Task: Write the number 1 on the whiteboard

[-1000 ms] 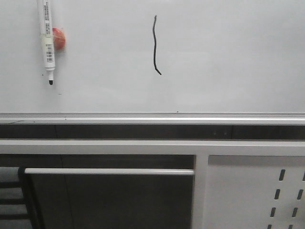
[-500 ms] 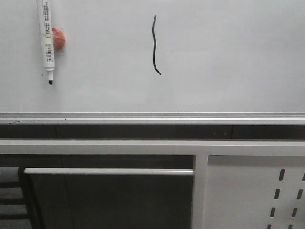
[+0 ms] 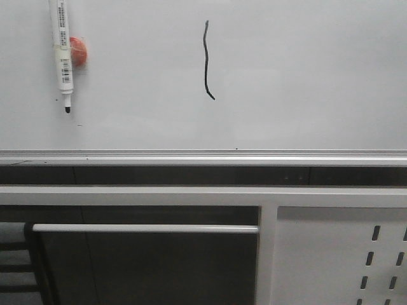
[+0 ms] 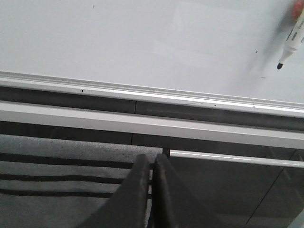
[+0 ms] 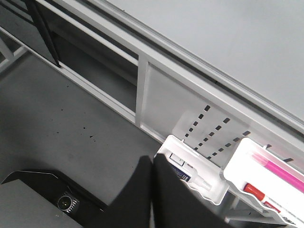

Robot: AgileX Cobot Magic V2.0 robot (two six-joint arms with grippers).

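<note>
A wavy black number 1 stands on the whiteboard, upper middle of the board in the front view, its small hook turned right at the foot. The stroke looks complete, so I judge the writing done.

The marker hangs point down near the board's upper left, well apart from the stroke, its black tip uncapped. A red-orange blob sits just behind its barrel; it may be a magnet or holder keeping the pen up, though I cannot tell for certain. From my left wrist camera the same marker shows at the edge of the picture, its tip clear of the silver edge strip below.

My left tool is pressed together and holds nothing, low in front of the dark frame under the board, pointed at the board but away from it. My right tool is likewise pressed together and empty, hanging over the grey floor beside the white perforated panel. Below that panel sit two white trays, one with a white marker, the other with pink and red pens.

With both tools empty and low, nothing can smear the fresh ink. The uncapped tip could dry out if left so.
</note>
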